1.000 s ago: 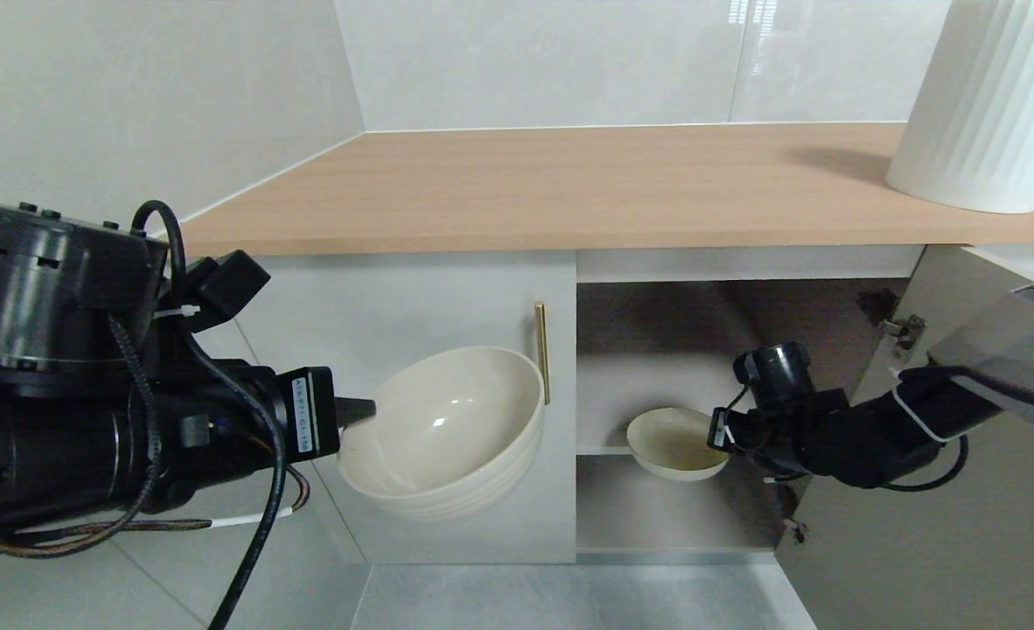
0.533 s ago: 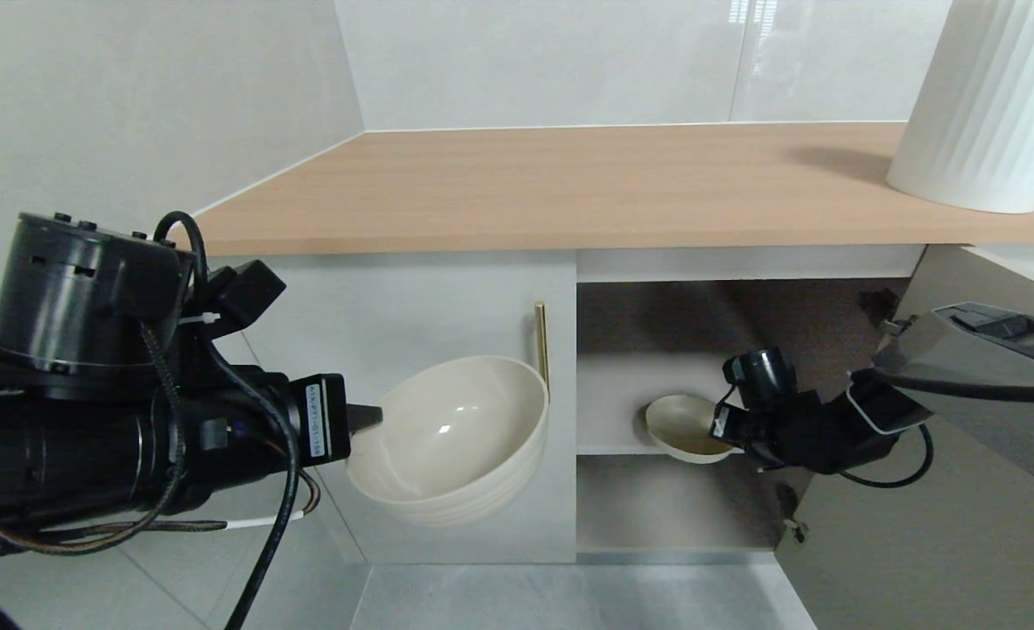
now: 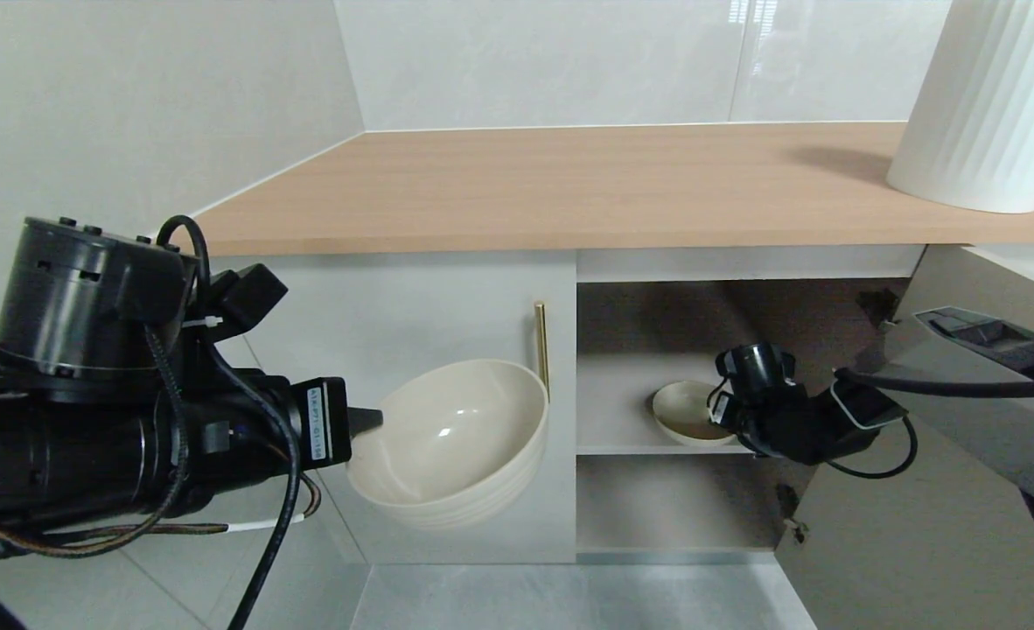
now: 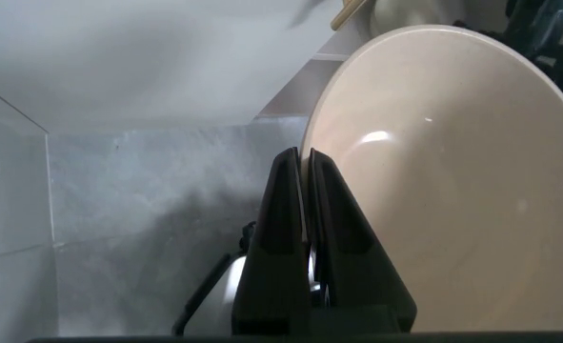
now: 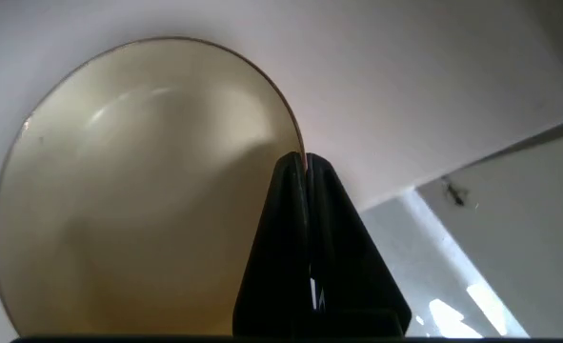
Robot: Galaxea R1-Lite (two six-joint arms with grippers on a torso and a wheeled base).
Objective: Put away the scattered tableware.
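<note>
My left gripper (image 3: 368,420) is shut on the rim of a large cream bowl (image 3: 451,442), held in the air in front of the closed left cabinet door; the same cream bowl (image 4: 452,181) shows with the left gripper (image 4: 305,162) pinching its rim. My right gripper (image 3: 718,411) is inside the open cabinet, shut on the rim of a small cream bowl (image 3: 685,411) that is on or just above the middle shelf (image 3: 622,437). The small bowl (image 5: 138,181) also shows with the right gripper (image 5: 302,167) clamped on its edge.
A wooden countertop (image 3: 569,184) runs above the cabinet, with a white ribbed container (image 3: 985,105) at its right end. The closed left door has a brass handle (image 3: 541,350). The right cabinet door (image 3: 919,490) is swung open. Below the shelf is a lower compartment (image 3: 666,507).
My right gripper has carried the small bowl deeper into the cabinet, onto the middle shelf level. My left arm stayed nearly still with the large bowl.
</note>
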